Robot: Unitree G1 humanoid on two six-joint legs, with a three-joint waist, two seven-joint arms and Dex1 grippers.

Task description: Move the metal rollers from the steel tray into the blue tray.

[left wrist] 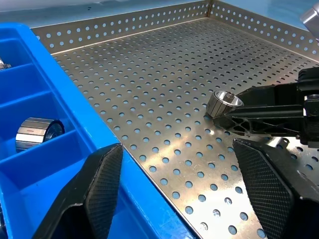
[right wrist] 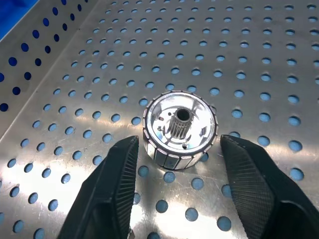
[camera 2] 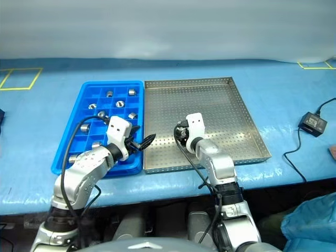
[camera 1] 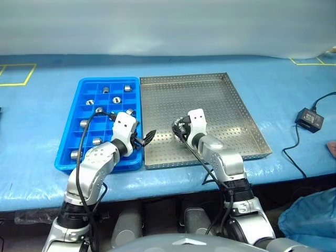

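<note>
One metal roller point(right wrist: 179, 130) stands on end on the perforated floor of the steel tray point(camera 1: 210, 94), near its front left. My right gripper point(right wrist: 178, 142) is open, with a finger close on either side of that roller and a slight gap showing at each. The same roller point(left wrist: 224, 103) appears in the left wrist view at the right gripper's tips. My left gripper point(camera 1: 147, 138) is open with nothing in it, hovering over the seam between the two trays. Left of the steel tray, the blue tray point(camera 1: 79, 113) holds several rollers point(camera 1: 105, 90) in separate compartments.
A black power adapter point(camera 1: 308, 118) with its cable lies on the blue table cover to the right of the steel tray. Yellow tape marks point(camera 1: 16, 73) sit at the far left. The table's front edge runs just in front of both trays.
</note>
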